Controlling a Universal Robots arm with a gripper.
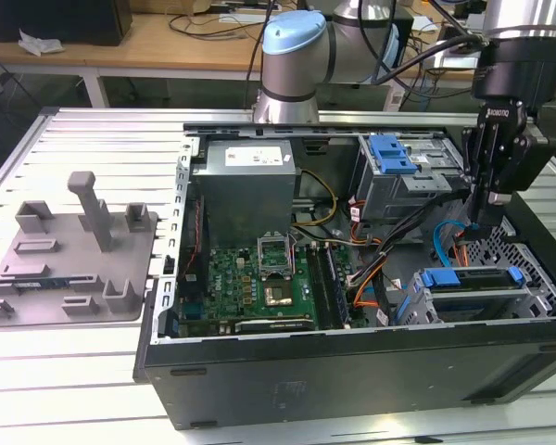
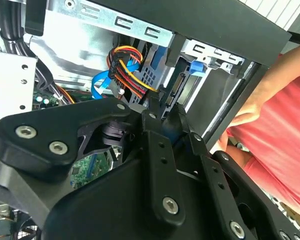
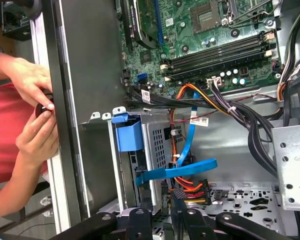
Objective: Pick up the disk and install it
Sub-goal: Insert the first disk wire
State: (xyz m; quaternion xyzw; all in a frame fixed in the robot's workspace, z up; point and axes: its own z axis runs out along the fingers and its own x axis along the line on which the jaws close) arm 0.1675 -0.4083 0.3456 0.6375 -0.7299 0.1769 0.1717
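- Hovering over the open computer case (image 1: pixel 352 371) at the exterior view's right, the hand (image 1: pixel 483 221) hangs above the drive bay.
- It is partly closed; whether it is gripping anything cannot be told.
- The disk (image 1: pixel 473 290) stands on edge in the case below the hand, framed by its blue bracket, near a blue cable (image 1: pixel 441 246).

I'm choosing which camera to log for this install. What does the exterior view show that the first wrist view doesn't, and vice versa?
Exterior view adds: the grey power-supply box, the grey fixture tray on the exterior view's left, the arm's blue-capped joint. First wrist view adds: a person in a red top at the case's outer wall. Shared: the motherboard, the blue data cable, the disk standing in its bay, the hand near that cable.
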